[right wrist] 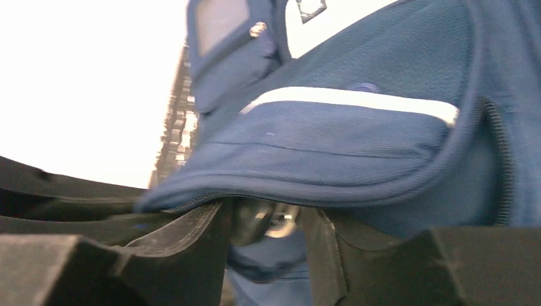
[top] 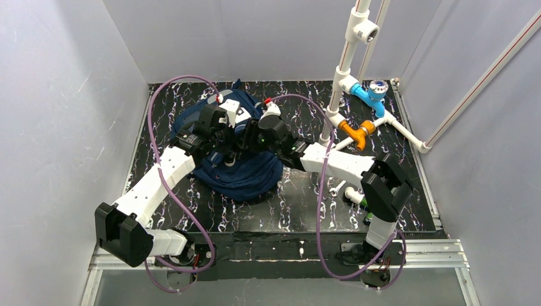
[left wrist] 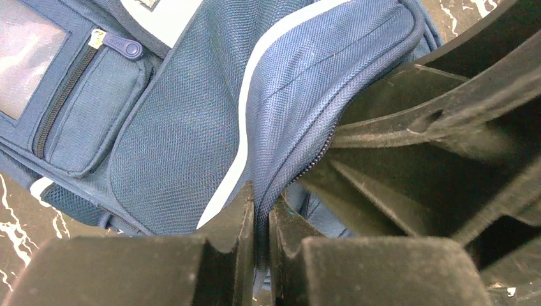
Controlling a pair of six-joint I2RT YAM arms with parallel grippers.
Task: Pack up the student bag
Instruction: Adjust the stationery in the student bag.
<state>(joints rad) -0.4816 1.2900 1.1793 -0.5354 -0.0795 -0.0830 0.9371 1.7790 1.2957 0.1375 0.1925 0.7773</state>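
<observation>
The student bag [top: 245, 178] is lying slumped on the black, white-veined counter [top: 300, 204], left of centre and toward the far side, with both arms reaching over it from the near edge. The left hand [left wrist: 258, 220] is pinching the bag's zippered edge. Its two dark fingers [left wrist: 229, 229] are standing almost together, with only the navy fabric and a strip of zip teeth between them. In the left wrist view, a white stripe [left wrist: 245, 127] is running down the panel above this grip, and a small front pocket with a blue zip pull [left wrist: 124, 46] is sitting to the left. Dark parts of the other arm are crowding the right side of that view.

The right hand [right wrist: 265, 223] is sitting under a navy flap trimmed with a white band [right wrist: 351, 102]. Its fingers [right wrist: 191, 236] are standing a little apart, with something shiny and blurred in the gap — I cannot tell whether they are gripping anything.

At the far right of the counter, a frame of white pipes [top: 344, 70] is standing well apart from the bag, carrying a blue fitting [top: 373, 94] and an orange fitting [top: 357, 132]. Purple cables [top: 322, 210] are looping along both arms.
</observation>
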